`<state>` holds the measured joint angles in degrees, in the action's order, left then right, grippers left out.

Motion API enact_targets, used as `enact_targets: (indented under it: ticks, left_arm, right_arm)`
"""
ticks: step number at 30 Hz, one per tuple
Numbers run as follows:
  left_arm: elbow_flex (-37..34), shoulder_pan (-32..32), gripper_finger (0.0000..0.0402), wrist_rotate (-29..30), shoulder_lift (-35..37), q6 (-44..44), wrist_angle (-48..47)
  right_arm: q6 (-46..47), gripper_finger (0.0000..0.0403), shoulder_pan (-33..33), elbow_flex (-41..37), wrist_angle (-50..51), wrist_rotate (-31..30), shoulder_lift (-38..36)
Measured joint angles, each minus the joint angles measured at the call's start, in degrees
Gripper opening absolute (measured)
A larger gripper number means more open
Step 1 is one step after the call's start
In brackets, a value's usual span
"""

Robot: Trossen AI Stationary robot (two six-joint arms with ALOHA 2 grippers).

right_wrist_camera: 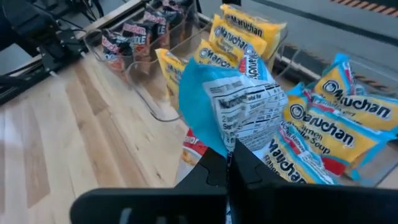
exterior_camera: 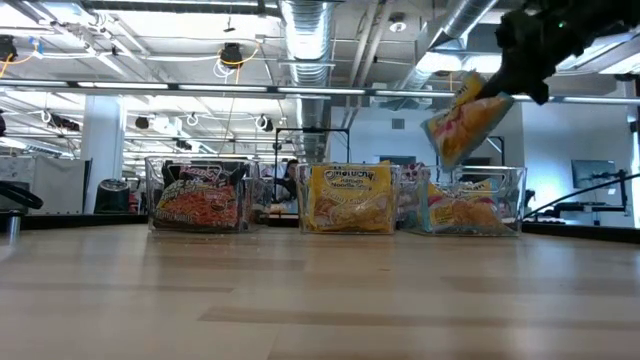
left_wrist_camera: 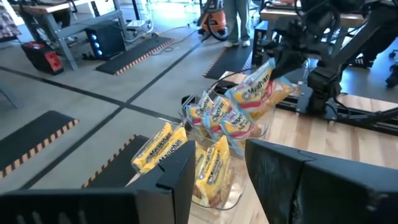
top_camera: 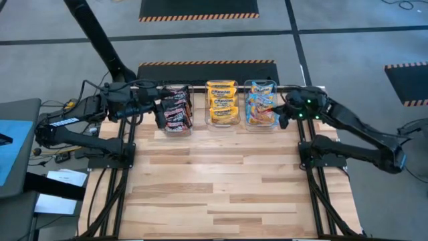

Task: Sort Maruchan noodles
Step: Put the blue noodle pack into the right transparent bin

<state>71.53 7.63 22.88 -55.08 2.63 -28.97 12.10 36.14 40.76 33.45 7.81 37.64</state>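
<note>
Tubs: three clear plastic, upper centre on plank counter [top_camera: 221, 181]. Left tub [top_camera: 175, 109] dark packets [top_camera: 174, 114], middle tub [top_camera: 222, 102] yellow packets [top_camera: 222, 100], right tub [top_camera: 261, 104] blue-yellow packets [top_camera: 259, 110]. Right pincer [right_wrist_camera: 229, 163] clamped on crinkly blue packet [right_wrist_camera: 233, 109] above right tub. Left pincer [left_wrist_camera: 217, 180] parted, apparently empty, by left tub.

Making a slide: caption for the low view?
Right gripper holds a blue-yellow noodle packet above the rightmost clear tub.

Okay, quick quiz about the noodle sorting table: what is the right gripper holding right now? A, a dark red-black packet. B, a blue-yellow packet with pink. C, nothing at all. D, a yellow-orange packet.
B: the right gripper is shut on a blue-yellow packet with pink, held in the air above the tub of blue packets; the right wrist view shows its blue back with the nutrition label pinched between the fingers.
</note>
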Motion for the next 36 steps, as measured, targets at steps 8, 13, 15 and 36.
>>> enact_targets:
  ticks: [8, 13, 15, 36]
  left_arm:
    - [0.0, 0.12, 0.013, 0.0, 0.01, -0.02, -0.04]
    - [0.0, 0.1, 0.013, 0.0, 0.01, -0.02, -0.37]
    - [0.0, 0.11, 0.013, 0.0, 0.01, -0.01, -0.37]
    - [-0.02, 0.1, 0.013, 0.02, -0.45, 1.51, -1.6]
  right_arm:
    - [-1.42, 0.0005, 6.1, -1.45, -4.5, 9.77, 7.3]
    - [-3.4, 0.0005, 7.75, -1.45, -6.79, 13.47, 14.41]
    - [-4.49, 0.0005, 7.93, -1.45, -7.55, 13.49, 16.75]
    - [-20.94, 0.004, 9.4, -1.08, -4.18, 6.2, 22.3]
